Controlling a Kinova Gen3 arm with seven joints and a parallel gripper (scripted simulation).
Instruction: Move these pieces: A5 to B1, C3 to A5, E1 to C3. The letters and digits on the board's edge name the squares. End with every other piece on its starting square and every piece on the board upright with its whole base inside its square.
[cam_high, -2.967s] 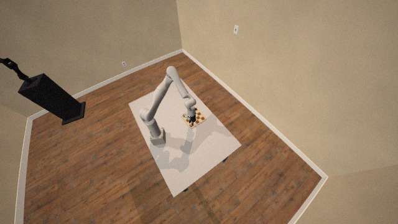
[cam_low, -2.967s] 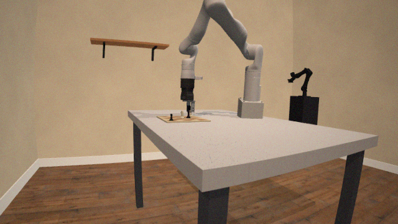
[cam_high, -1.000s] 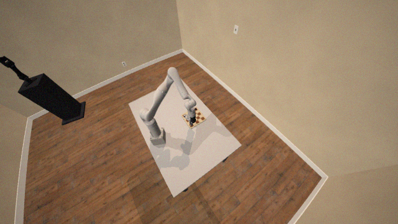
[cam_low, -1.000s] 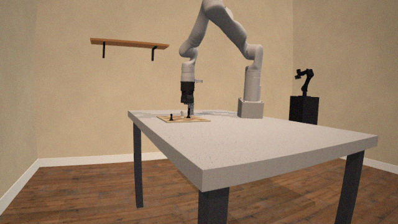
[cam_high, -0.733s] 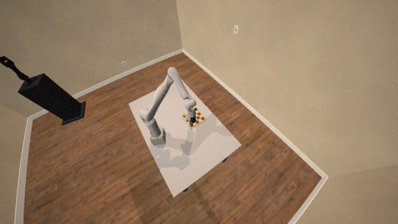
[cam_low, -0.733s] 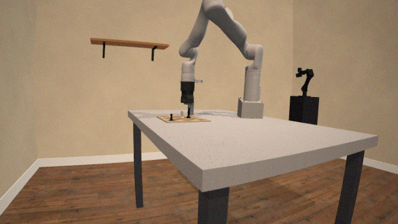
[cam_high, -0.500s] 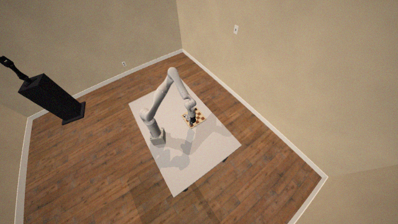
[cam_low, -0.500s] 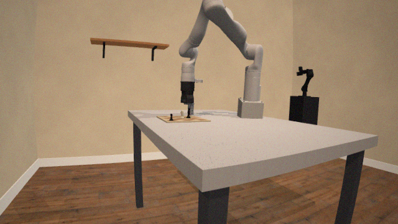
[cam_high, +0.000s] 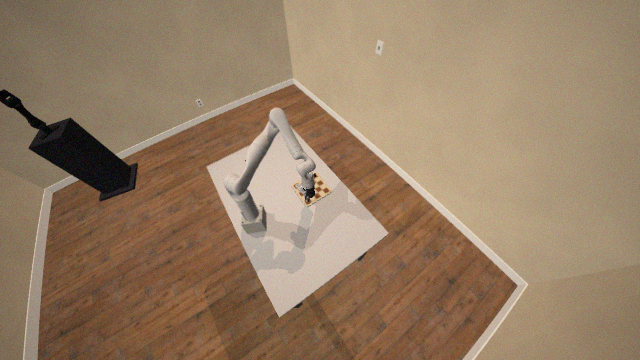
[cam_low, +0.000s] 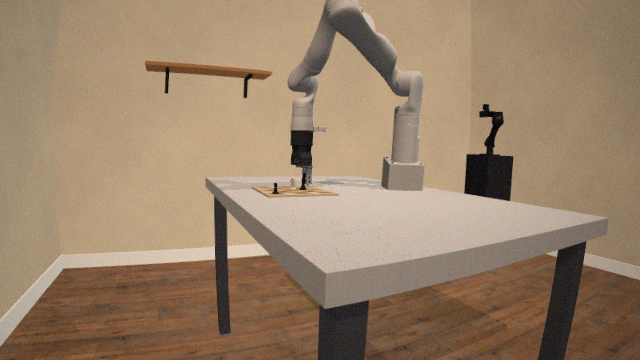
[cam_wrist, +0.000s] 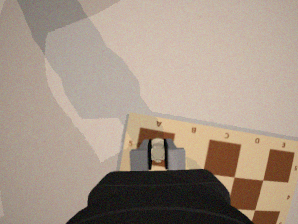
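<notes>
- Black gripper housing fills the lower part of the wrist view; only the grey fingertips show past it, w/ a thin pale piece (cam_wrist: 157, 151) pinched between them.
- Piece type hard to make out: too small in top view, mostly covered by the fingers in wrist view.
- Gripper (cam_low: 303, 181) is closed on that pale piece, over the far part of the board (cam_low: 295, 191) in the exterior view.
- Piece stands upright, long axis vertical; can't tell if its base touches the board.
- Wrist view: it's over a dark corner square by the board's edge letters; letters clear enough to read.
- Other pieces on board: a dark one (cam_low: 275, 188) near the left edge, a pale one (cam_low: 292, 181) just left of the gripper, both upright.
- Board lies flat on the white table (cam_low: 425, 225), near its far left corner.
</notes>
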